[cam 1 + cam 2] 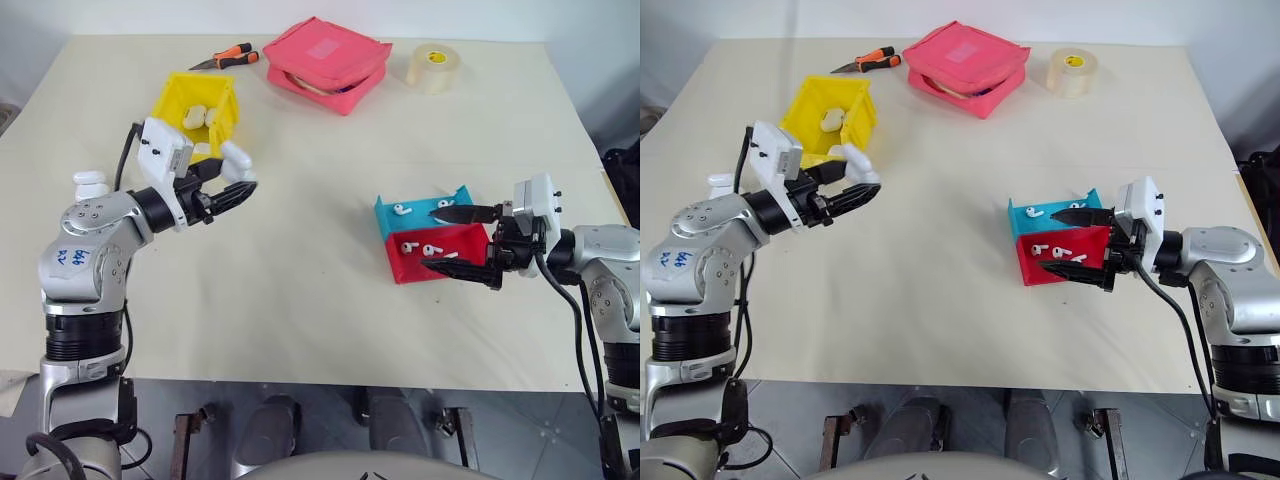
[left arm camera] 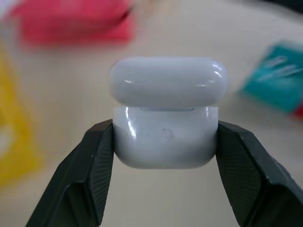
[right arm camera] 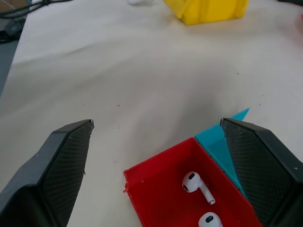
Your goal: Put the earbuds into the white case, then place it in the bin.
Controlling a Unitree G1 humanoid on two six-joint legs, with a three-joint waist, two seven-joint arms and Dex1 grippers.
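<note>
I have the white case [image 2: 165, 120] pinched between the two black fingers of my left gripper [image 1: 228, 193], lid flipped up above the body, held off the table just beside the front of the yellow bin [image 1: 176, 100]. That bin sits toward the far left of the cream table [image 1: 300, 290] and has a couple of look-alike white cases lying inside it. The earbuds [image 3: 195, 183] lie in the two shallow trays on my right: three in the red tray [image 1: 455, 260] and at least one in the teal tray [image 1: 425, 209], which touches the red one on its far side. My right gripper [image 1: 460, 240] hangs over those trays with its jaws spread wide and holding nothing. At the far edge of the table I see a pink pouch [image 1: 327, 62], orange-handled pliers [image 1: 228, 58] and a roll of tape [image 1: 434, 68].
</note>
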